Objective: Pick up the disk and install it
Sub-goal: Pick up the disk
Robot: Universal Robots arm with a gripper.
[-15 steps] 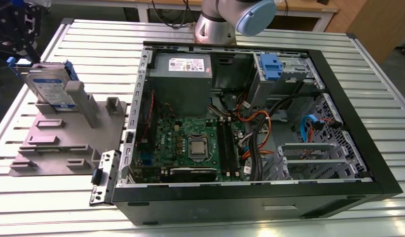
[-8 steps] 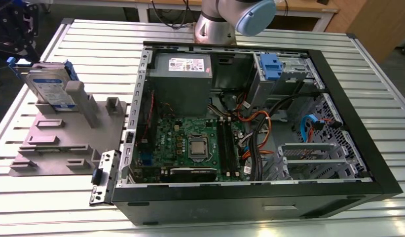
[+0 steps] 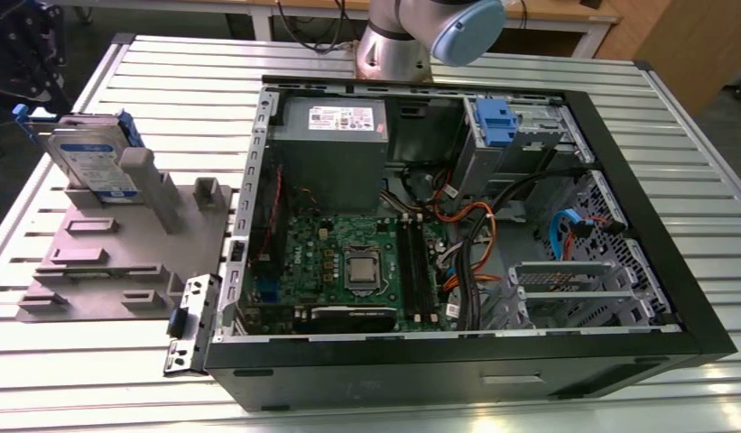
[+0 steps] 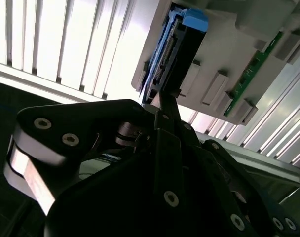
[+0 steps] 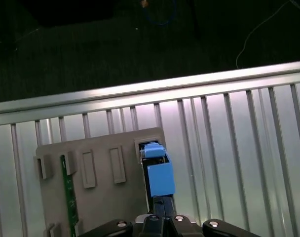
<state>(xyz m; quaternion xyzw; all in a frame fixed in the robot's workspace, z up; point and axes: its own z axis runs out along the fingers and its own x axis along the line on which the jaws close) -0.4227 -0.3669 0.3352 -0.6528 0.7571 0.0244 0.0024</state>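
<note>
Open computer case [image 3: 467, 365] lying on its side on a slatted metal worktop [image 3: 106, 392], with the arm [image 3: 419, 36] mounted at the far edge. Toward the exterior view's left, just beside the case, a grey fixture [image 3: 106, 271] rests on the worktop. The disk [image 3: 99, 162] stands on edge in a slot at the far end of the fixture, label facing outward, blue rails along its sides, leaning slightly against a grey post. It is outside the case and well apart from the drive bay, where a blue clip [image 3: 496, 122] sits near the far corner on the exterior view's right. Inside the case, a grey box [image 3: 334, 135] with a white sticker lies above the motherboard [image 3: 358, 262]. In the first wrist view the gripper [image 5: 161, 203] looks along the disk [image 5: 157, 173] edge-on, its tips in line with the blue rail; whether they touch it cannot be told from this view. In the second wrist view the gripper [image 4: 166, 101] points at the connector end of the disk [image 4: 182, 49], which sits in the fixture [image 4: 224, 64]. The gripper's fingers are drawn together to a narrow tip and hold nothing. A green circuit strip [image 5: 68, 197] occupies another slot of the fixture [image 5: 100, 207].
</note>
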